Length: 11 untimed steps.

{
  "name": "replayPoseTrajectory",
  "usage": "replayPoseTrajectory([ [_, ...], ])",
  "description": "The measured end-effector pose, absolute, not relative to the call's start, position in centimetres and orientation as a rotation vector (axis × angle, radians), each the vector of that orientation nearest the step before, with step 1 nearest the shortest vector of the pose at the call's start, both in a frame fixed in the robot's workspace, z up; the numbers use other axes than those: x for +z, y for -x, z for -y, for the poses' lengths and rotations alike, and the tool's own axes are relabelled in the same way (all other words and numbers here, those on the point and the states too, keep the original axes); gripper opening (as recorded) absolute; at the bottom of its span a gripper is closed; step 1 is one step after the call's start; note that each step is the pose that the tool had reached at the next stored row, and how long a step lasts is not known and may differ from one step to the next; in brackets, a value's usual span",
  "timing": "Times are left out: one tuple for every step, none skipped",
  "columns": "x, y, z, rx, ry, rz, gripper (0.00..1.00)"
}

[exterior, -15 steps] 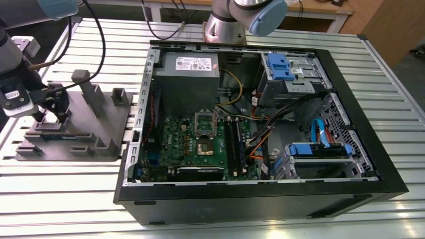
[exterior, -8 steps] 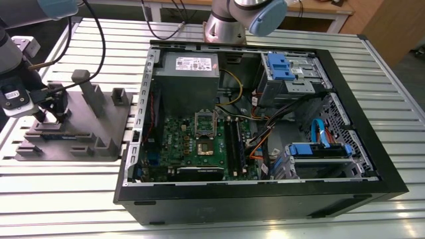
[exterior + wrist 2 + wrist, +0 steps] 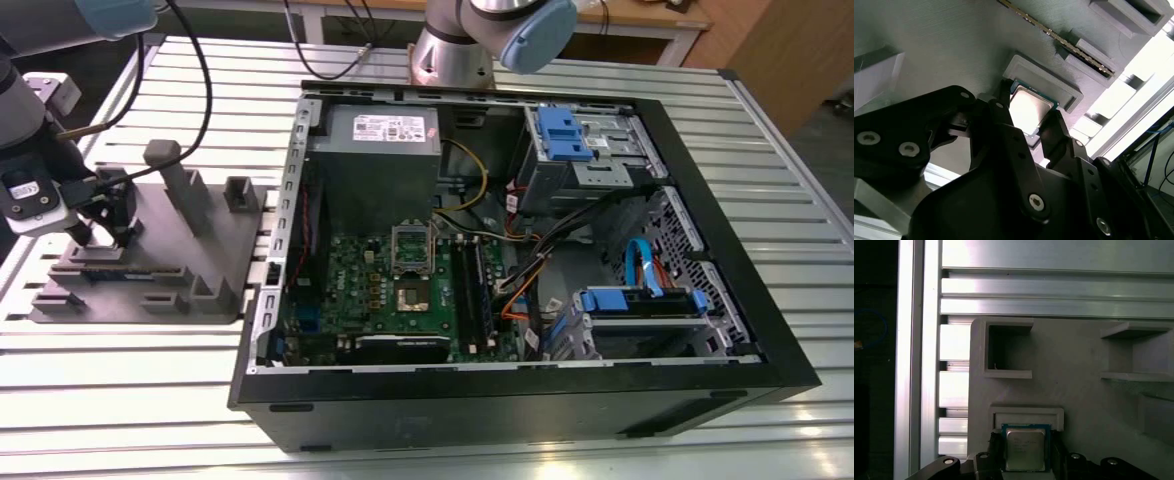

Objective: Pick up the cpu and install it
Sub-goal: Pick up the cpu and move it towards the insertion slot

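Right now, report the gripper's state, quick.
Gripper: closed on the cpu, one finger against each side, with the cpu sitting in its pocket on the grey fixture.

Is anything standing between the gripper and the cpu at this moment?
Nothing visible does. The gripper is down at the cpu, which lies bare in its recess in the grey fixture; no cable or part lies between them.

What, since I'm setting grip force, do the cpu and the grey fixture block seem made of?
The cpu: metal lid, silver-grey with a dull sheen, over a thin green rim, probably circuit laminate. The grey fixture block: matte plastic, perhaps 3D-printed, going by its fine ribbed surface texture.
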<state>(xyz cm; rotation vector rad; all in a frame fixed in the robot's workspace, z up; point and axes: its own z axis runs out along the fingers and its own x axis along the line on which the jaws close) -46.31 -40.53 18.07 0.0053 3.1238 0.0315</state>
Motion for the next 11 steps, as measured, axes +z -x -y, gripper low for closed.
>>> replayPoseTrajectory([
  [18.07,46.31,40.53,0.031,-0.005,-3.124,0.5],
  [18.07,46.31,40.53,0.032,-0.005,-3.124,0.51],
  [18.07,46.31,40.53,0.032,-0.005,-3.124,0.51],
  [18.07,46.31,40.53,0.032,-0.005,-3.124,0.58],
  [18.07,46.31,40.53,0.032,-0.005,-3.124,0.58],
  [18.08,46.3,40.53,0.032,-0.005,-3.124,0.58],
  [18.12,46.3,40.53,0.031,-0.005,-3.124,0.58],
  [18.19,46.3,40.53,0.031,-0.005,-3.124,0.58],
  [18.22,46.3,40.52,0.032,-0.005,-3.124,0.58],
  [18.21,46.3,40.53,0.032,-0.005,-3.124,0.58],
  [18.22,46.3,40.53,0.032,-0.005,-3.124,0.58],
])
